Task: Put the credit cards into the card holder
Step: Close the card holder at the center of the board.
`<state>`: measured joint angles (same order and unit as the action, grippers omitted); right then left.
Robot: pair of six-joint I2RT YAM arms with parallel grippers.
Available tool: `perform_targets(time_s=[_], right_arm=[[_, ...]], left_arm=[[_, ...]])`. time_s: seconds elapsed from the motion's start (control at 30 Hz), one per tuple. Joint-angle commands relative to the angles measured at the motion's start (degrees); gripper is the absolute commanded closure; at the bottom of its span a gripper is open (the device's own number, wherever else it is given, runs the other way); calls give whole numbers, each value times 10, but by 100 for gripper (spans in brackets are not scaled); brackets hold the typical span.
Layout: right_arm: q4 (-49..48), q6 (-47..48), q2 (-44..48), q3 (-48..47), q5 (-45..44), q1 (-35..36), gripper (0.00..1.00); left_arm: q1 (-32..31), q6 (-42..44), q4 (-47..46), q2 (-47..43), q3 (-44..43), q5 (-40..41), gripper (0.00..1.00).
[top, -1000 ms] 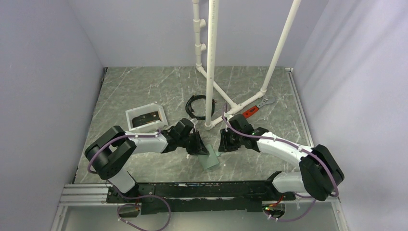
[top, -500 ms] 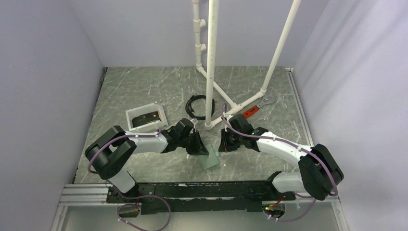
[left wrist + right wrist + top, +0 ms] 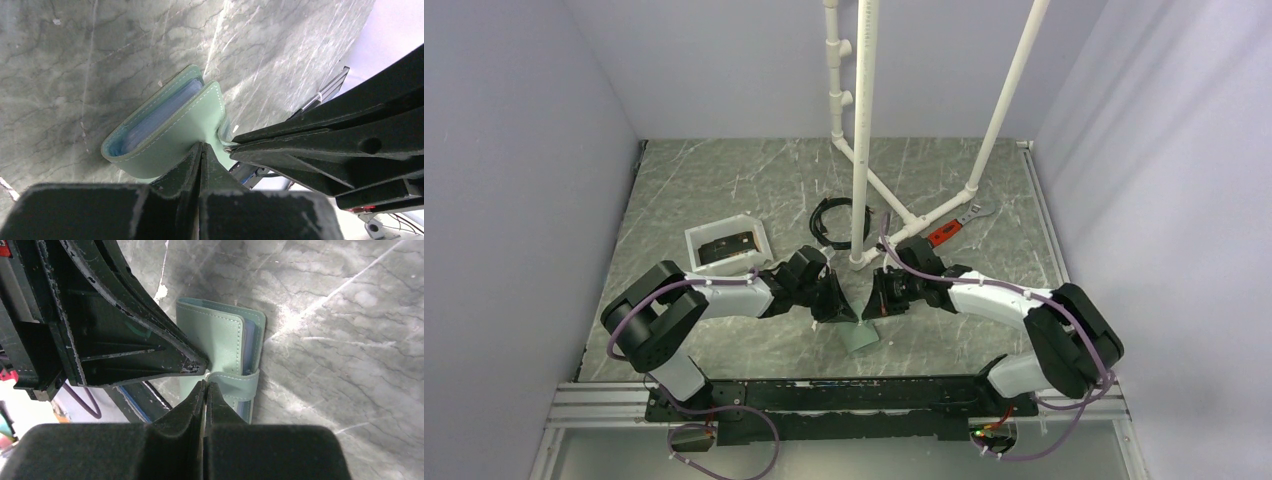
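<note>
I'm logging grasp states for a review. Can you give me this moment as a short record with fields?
card holder: folded, blue inner edge showing
left gripper: shut against its cover face
right gripper: shut on its strap
credit cards: dark ones lying in white tray

The table (image 3: pixel 724 180) is grey-green, veined like marble. Left of middle a white tray (image 3: pixel 720 224) sits on it, with a black cable coil (image 3: pixel 816 220) just to its right. A white pipe frame (image 3: pixel 861 120) stands at the centre and back, and a red-handled wrench (image 3: pixel 944 234) lies beside its foot. Toward the near edge lies a folded green wallet (image 3: pixel 862 337).
</note>
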<state>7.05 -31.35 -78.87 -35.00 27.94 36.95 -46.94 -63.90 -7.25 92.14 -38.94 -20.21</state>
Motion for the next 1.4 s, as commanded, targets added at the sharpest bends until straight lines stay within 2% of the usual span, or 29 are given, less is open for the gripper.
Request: perform_targets(time_s=[0.0, 0.43, 1.17, 1.37], right_arm=[[-63, -25, -12, 0, 52, 1, 100], [-24, 4, -29, -1, 18, 6, 100], [0, 28, -48, 10, -54, 71, 100], [8, 42, -52, 3, -71, 79, 100]], left_arm=[[-6, 8, 34, 13, 1, 27, 96], [-6, 7, 33, -3, 10, 39, 97], [-4, 2, 65, -47, 17, 59, 94], [-4, -1, 114, -112, 39, 72, 83]])
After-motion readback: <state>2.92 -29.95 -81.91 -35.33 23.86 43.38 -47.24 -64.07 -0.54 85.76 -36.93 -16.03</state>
